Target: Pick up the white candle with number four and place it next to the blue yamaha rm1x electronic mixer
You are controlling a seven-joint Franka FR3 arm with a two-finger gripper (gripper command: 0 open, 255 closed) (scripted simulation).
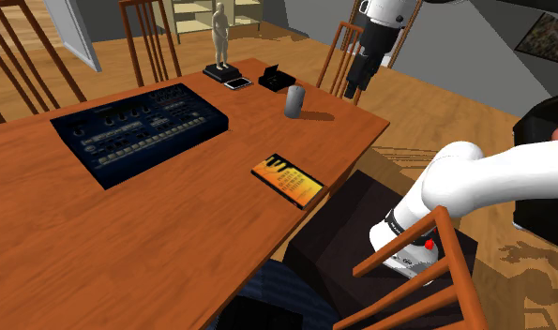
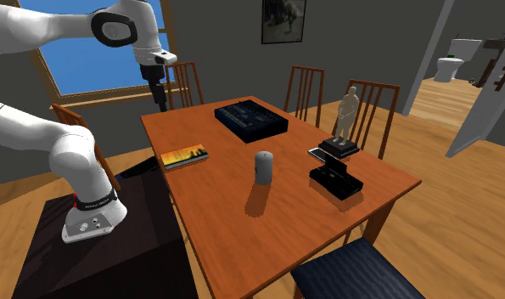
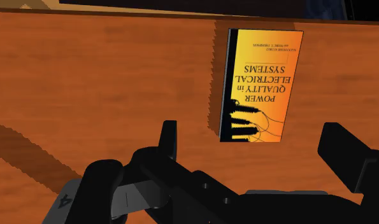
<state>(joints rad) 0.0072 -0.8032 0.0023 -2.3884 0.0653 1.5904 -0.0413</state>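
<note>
A plain grey cylinder, the candle [image 1: 294, 101] [image 2: 264, 166], stands upright on the wooden table [image 1: 173, 234] with nothing touching it. The dark blue mixer [image 1: 141, 127] [image 2: 250, 119] lies flat further along the table, well apart from the candle. My gripper [image 1: 354, 89] [image 2: 161, 100] hangs high above the table's edge on the stand's side, away from the candle. In the wrist view the gripper [image 3: 251, 130] is open, its fingers [image 3: 165, 137] wide apart and clasping nothing, with an orange book [image 3: 258, 83] on the table below.
The orange book [image 1: 286, 178] [image 2: 184, 156] lies near the table edge by the stand. A beige figurine [image 1: 220, 37] [image 2: 347, 115], a small white flat item [image 1: 237, 83] and a black box [image 1: 275, 79] [image 2: 335, 181] sit beyond the candle. Wooden chairs [image 1: 338, 56] ring the table.
</note>
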